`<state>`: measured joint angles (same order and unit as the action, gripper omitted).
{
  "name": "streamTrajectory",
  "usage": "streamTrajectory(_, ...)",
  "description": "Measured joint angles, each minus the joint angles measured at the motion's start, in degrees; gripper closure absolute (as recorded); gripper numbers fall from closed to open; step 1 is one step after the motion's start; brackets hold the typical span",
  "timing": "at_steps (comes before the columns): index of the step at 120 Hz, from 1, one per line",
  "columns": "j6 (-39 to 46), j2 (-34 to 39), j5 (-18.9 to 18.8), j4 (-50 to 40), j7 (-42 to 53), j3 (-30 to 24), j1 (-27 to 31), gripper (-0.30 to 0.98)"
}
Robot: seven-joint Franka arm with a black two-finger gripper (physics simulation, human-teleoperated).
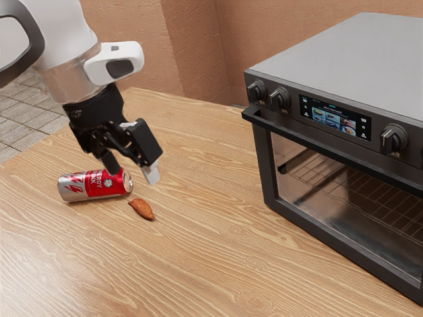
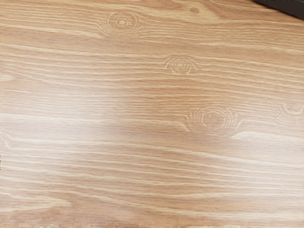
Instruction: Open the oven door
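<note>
At the exterior view's left, reaching over a light-brown wood-grained table (image 1: 198,277), a white robot arm (image 1: 63,30). Below it, a silver-and-red metal energy-drink can (image 1: 99,183), tipped on its side. Close by, a black two-finger gripper (image 1: 133,170) with pale tips, spread apart and clamped on nothing. Just beside the can, a brown almond-shaped nut (image 1: 141,209).

Across bare wood, well apart from the gripper: a grey metal oven (image 1: 350,49) with a long black bar handle (image 1: 330,149), round black knobs (image 1: 279,98) and a lit rectangular display (image 1: 336,119). Beneath the handle, to the exterior view's right, a dark-framed glass door (image 1: 317,227), apparently shut.

At risk from here: rolling the can or pushing the nut, should too low a sweep come before any lift. Next, probably, a raised move toward the handle. Possible trouble there: striking the bar or turning a knob through too high or too deep an approach; closing short of the bar through poor alignment; slipping off, or dragging the whole oven, through pulling straight rather than along the hinge's arc.
</note>
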<state>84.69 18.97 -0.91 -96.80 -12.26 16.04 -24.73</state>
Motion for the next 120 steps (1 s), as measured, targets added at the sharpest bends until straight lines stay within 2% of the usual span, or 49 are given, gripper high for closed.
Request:
streamTrajectory(16, -1.27, 2.34, 0.04, -1.14, -6.87, 0.16, 0.18, 0.0)
streamTrajectory(27, 1.01, 14.44, 0.57, -12.95, -10.71, -0.22, 3.16, 0.0)
streamTrajectory(32, 3.76, 19.22, 1.16, -18.63, -12.25, -2.17, 6.2, 0.0)
streamTrajectory(37, 7.44, 21.32, 3.34, -21.81, -13.76, -5.44, 10.02, 0.0)
streamTrajectory(41, 10.76, 21.96, 5.72, -23.27, -15.38, -6.82, 10.69, 0.0)
streamTrajectory(51, 19.75, 22.43, 9.81, -24.66, -22.08, -8.59, 6.62, 0.0)
streamTrajectory(65, 30.35, 22.33, 12.33, -26.99, -32.8, -9.87, 3.17, 0.0)
streamTrajectory(89, 45.57, 18.78, 13.77, -28.78, -48.25, -12.07, 0.03, 0.0)
streamTrajectory(120, 56.97, 12.48, 14.36, -28.49, -63.56, -14.22, 0.08, 0.0)
